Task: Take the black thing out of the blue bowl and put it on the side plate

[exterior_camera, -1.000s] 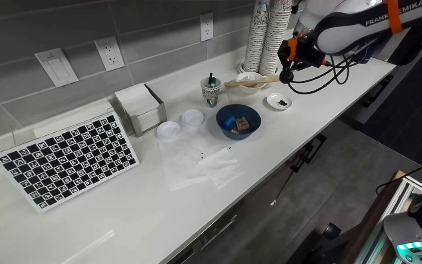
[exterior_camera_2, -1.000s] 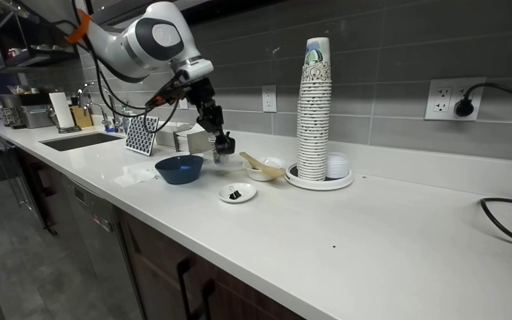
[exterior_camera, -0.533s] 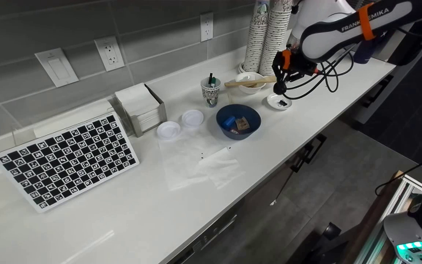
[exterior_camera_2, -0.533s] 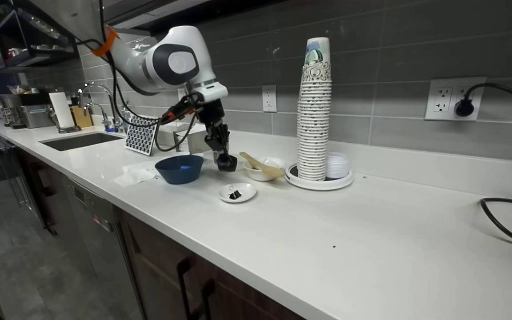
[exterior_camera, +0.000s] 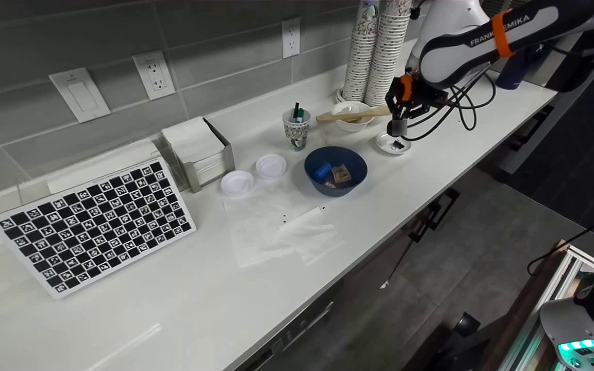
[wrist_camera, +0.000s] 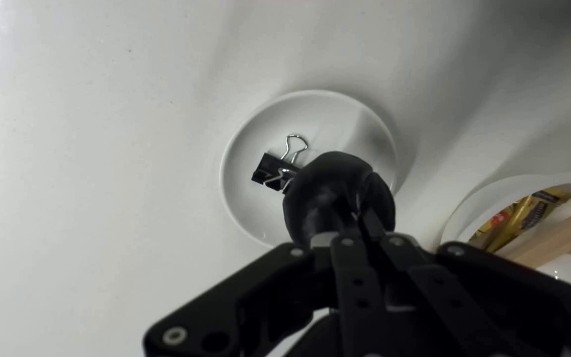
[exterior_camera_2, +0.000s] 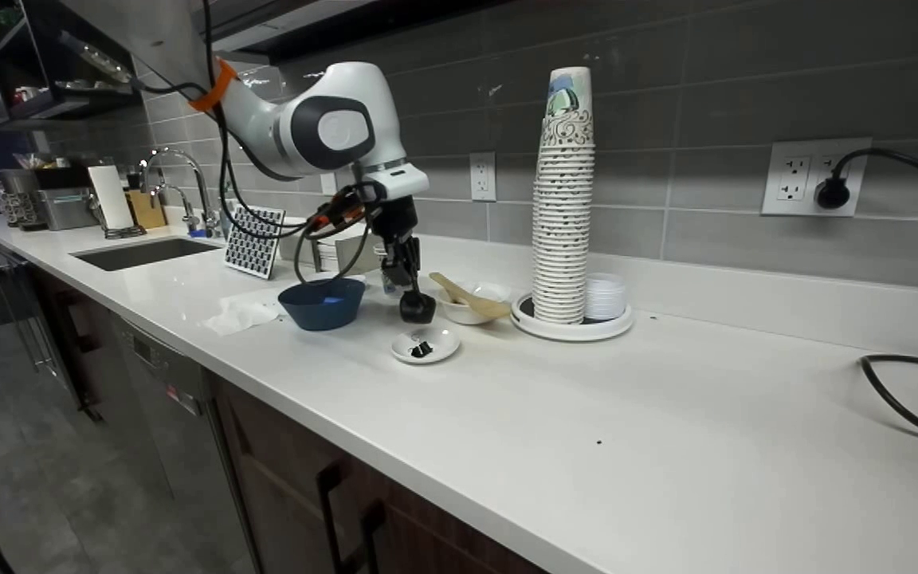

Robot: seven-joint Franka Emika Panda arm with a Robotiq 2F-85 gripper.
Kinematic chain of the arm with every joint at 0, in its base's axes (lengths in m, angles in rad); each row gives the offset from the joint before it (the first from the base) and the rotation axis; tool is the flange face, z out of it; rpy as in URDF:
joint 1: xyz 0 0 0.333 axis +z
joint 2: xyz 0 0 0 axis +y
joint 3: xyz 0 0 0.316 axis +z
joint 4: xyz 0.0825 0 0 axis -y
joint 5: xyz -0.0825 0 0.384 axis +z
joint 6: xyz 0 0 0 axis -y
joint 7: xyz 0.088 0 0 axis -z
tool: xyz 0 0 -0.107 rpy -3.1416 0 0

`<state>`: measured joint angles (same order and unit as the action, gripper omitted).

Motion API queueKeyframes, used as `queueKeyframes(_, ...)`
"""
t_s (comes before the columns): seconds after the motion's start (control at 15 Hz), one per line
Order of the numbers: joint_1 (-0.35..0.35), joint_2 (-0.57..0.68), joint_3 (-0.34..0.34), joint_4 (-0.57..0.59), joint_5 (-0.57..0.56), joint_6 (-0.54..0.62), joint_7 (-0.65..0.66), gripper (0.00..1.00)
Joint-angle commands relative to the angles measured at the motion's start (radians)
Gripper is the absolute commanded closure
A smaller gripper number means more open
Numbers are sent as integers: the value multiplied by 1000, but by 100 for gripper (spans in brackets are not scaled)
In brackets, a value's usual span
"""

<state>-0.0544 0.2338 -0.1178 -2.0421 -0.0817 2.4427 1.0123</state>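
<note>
In the wrist view, the fingers (wrist_camera: 352, 272) are clamped together on the black thing (wrist_camera: 326, 198), a rounded dark lump at their tips. It covers part of the white side plate (wrist_camera: 248, 201) and one end of a black binder clip (wrist_camera: 268, 171), which lies on that plate. To the right, only partly in view, a white bowl (wrist_camera: 479, 203) holds gold packets (wrist_camera: 518, 218) and a wooden utensil (wrist_camera: 565, 234).

In an exterior view, the blue bowl (exterior_camera: 355, 165) stands on the white table (exterior_camera: 214, 293) with a blue item (exterior_camera: 322, 171) and a brown packet (exterior_camera: 341, 173) inside; the black thing is out of it, in front of the side plate's edge as seen from there. A patterned paper cup (exterior_camera: 296, 135) of markers (exterior_camera: 300, 114) stands near the blue bowl, and a napkin holder (exterior_camera: 191, 175) and a checkered board (exterior_camera: 93, 221) are farther left.

In an exterior view, the black thing shows just above the side plate's far rim, with a narrow gap between them; I cannot tell whether it is directly over the plate. The blue bowl stands to the left, apart from the side plate. A tall stack of paper cups (exterior_camera_2: 562, 239) rises from a round tray (exterior_camera_2: 574, 336).
</note>
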Motion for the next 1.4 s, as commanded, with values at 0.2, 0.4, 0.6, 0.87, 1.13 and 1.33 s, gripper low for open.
queueKeyframes(0.2, -2, 65, -1, 77, 46, -9, -120, 99)
queueKeyframes(0.4, -1, 87, 3, 98, 69, -10, -150, 70)
queueKeyframes(0.6, 4, 101, 1, 116, 89, -21, -170, 56)
queueKeyframes(0.87, 10, 64, -6, 104, 78, -64, -178, 28)
queueKeyframes(1.13, 5, -84, 36, -9, 116, -97, -368, 2)
queueKeyframes(1.33, 26, -248, 46, -174, 69, -77, -482, 0)
